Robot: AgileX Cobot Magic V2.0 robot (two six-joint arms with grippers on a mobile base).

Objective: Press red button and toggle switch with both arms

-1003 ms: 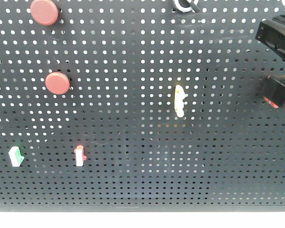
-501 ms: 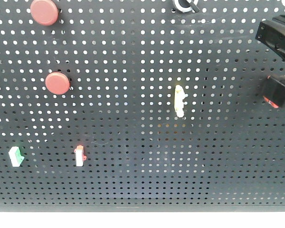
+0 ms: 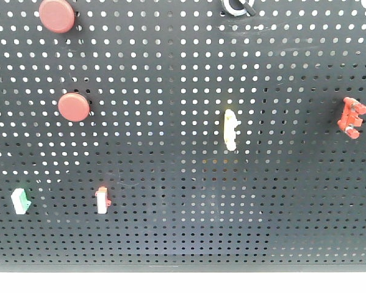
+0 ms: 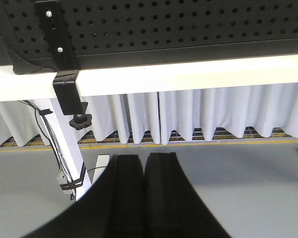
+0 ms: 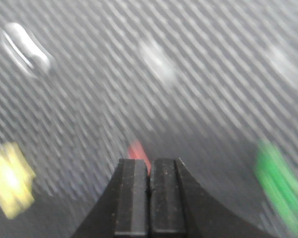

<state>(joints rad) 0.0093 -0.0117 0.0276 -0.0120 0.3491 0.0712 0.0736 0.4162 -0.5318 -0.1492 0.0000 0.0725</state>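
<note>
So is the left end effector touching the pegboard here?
Apart. The left wrist view shows the shut left end effector low, with floor and curtain between it and the pegboard.

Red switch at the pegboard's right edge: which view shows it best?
The front-facing view: the red switch is sharp and unobstructed there. The right wrist view gives only a motion-blurred red patch above the shut claw. The left wrist view misses it.

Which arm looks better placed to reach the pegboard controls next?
Probably the right. Its gripper, fingers together, faces the pegboard, though that view is motion-blurred. The left gripper, also closed, sits below the board's edge, facing the curtain.
</note>
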